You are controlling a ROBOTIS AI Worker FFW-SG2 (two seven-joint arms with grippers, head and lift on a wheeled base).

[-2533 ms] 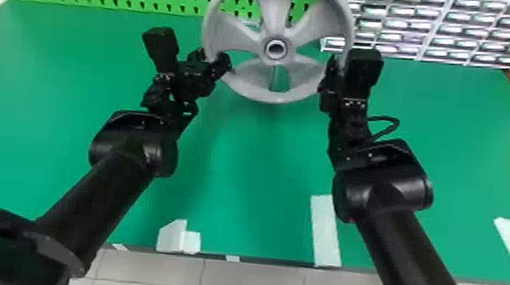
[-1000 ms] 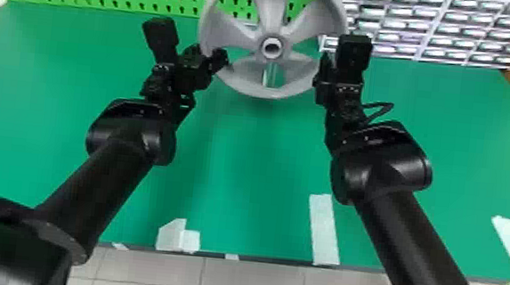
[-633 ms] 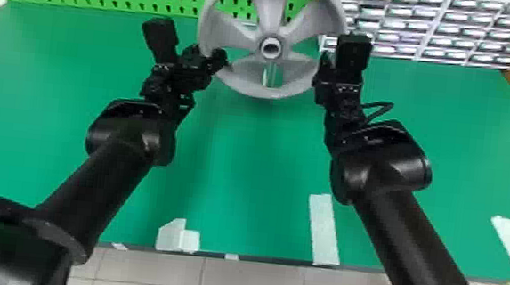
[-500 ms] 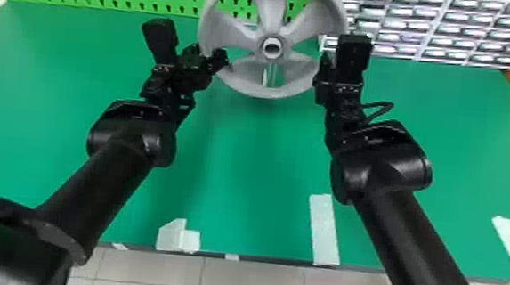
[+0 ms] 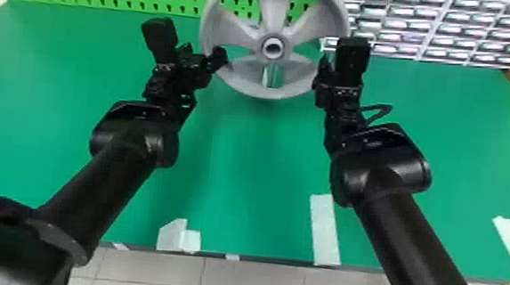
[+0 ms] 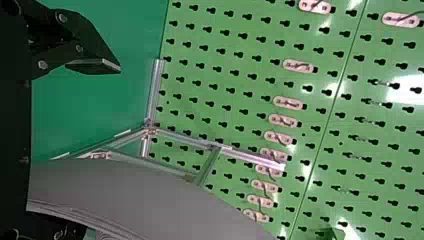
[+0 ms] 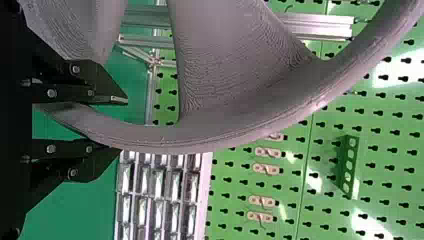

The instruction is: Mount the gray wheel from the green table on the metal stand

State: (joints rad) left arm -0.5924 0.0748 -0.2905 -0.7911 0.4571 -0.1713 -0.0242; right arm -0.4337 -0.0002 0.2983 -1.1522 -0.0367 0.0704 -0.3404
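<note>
Right gripper (image 5: 322,74)'s clamped on the gray wheel (image 5: 268,92)'s rim, over the green table (image 5: 256,167). Left gripper (image 5: 221,57)'s at the rim too, fingers spread wide.

From where I'm standing, I'm making out no readable text, labels, brands, numbers or signs on anything.
</note>
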